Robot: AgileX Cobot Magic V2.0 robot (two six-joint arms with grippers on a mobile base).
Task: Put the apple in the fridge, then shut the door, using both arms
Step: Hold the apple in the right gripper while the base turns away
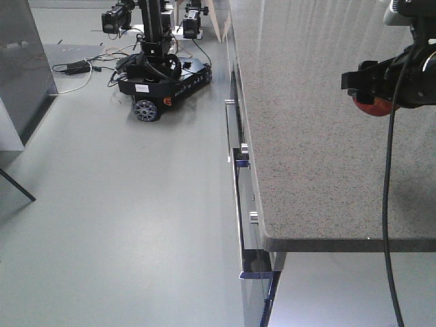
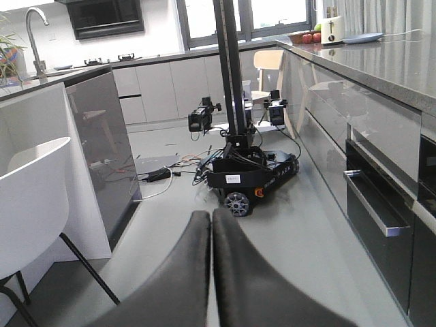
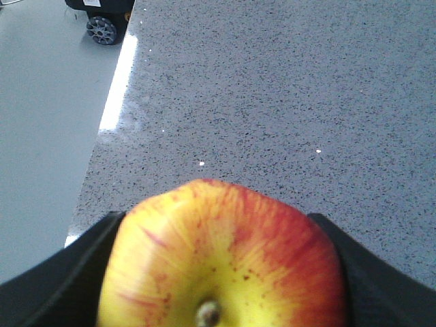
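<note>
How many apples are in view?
1 for sure: the apple in the right gripper, over the counter. Far fruit beside the toaster, left wrist view, may be more: too small to tell.

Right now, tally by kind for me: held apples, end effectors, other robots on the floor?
Red-and-yellow round apple, held: 1
Black end effectors: 2, the left end effector and the right end effector
Black wheeled mobile robot on the floor: 1
Total: 4

counter [image 1: 320, 122]: speckled polished stone | apple [image 3: 225, 252]: smooth skin | floor [image 1: 136, 204]: glossy
</note>
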